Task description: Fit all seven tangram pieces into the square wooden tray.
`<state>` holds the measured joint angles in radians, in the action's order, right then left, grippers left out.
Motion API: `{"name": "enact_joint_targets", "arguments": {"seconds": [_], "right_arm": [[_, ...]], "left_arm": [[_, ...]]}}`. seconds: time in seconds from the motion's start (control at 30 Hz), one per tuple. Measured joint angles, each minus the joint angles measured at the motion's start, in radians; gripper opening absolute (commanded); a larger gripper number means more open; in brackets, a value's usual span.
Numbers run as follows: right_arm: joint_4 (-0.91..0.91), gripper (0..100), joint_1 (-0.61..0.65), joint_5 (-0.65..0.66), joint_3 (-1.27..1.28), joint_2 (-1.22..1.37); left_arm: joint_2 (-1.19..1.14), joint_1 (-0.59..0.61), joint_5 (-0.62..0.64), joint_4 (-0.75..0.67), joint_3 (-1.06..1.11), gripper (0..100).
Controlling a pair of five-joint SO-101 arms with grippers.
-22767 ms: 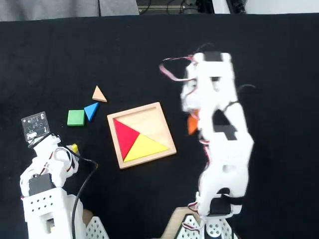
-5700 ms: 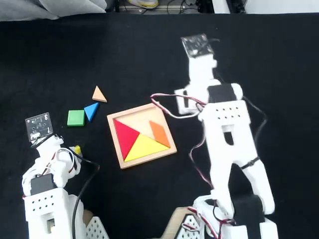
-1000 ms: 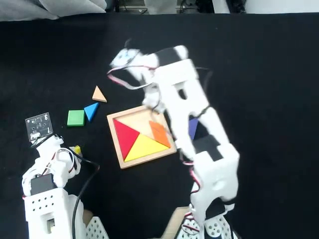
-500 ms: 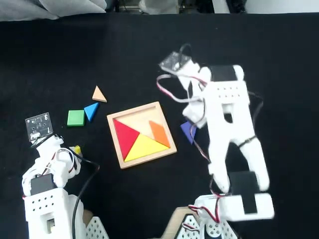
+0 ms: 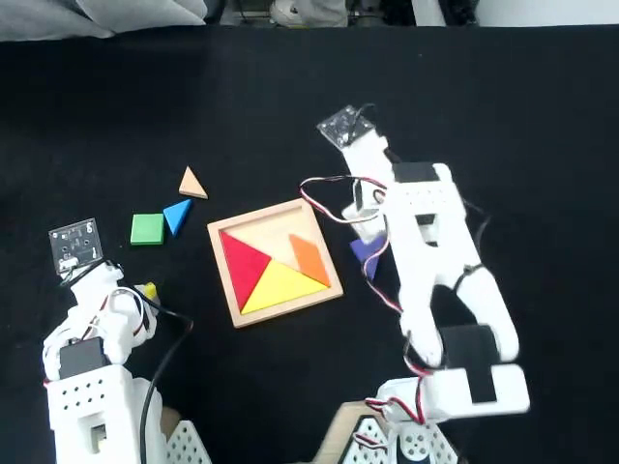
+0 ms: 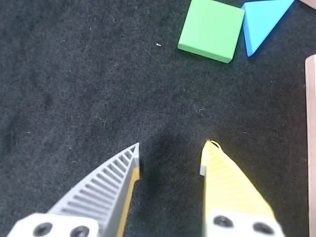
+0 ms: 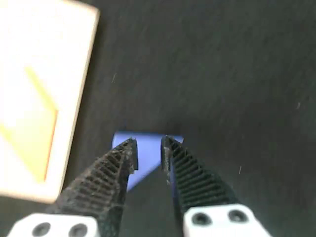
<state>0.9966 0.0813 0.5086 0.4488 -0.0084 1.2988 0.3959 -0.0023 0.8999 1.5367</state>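
A: Where does the right gripper (image 7: 148,148) stand?

B: Just off the right edge of the wooden tray (image 5: 258,214), low over the violet triangle (image 5: 367,251). Earlier that arm swept across the tray's far right corner; it has since swung back and is still moving.

A: Has it got the piece?

B: I think not. Its fingers are only a narrow gap apart, and the triangle seems to lie flat on the table (image 5: 542,145) beneath the tips, wider than the gap.

A: And the tray?

B: It sits around the table's middle and holds three pieces: the red triangle (image 5: 242,266), the yellow triangle (image 5: 279,287) and the orange parallelogram (image 5: 309,259). The orange one was not inside some twenty seconds back, so it is the latest gain.

A: So four remain.

B: Yes. The violet one, which I take to be next, plus the green square (image 5: 147,229), the blue triangle (image 5: 177,215) and the tan triangle (image 5: 191,184), the last three lying unmoved between the tray and the table's left edge.

A: The left gripper (image 6: 173,145)?

B: At the near left corner, half open over bare cloth, holding nothing.
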Motion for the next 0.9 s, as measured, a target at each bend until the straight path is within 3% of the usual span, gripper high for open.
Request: {"name": "enact_joint_targets", "arguments": {"seconds": [0.1,0.3,0.67,0.8,0.9], "right_arm": [[-0.083,8.5,0.003,-0.014,0.000,0.089],[-0.081,8.5,-0.025,0.000,-0.049,0.259],[0.178,8.1,-0.183,0.204,-0.140,0.281],[0.262,0.9,-0.244,0.328,-0.121,0.236],[0.336,1.8,-0.269,0.442,-0.054,0.178]], "left_arm": [[0.000,0.000,0.000,0.000,0.000,21],[0.000,0.000,0.000,0.000,0.000,21],[0.000,0.000,0.000,0.000,0.000,21],[0.000,0.000,0.000,0.000,0.000,21],[0.000,0.000,0.000,0.000,0.000,21]]}}
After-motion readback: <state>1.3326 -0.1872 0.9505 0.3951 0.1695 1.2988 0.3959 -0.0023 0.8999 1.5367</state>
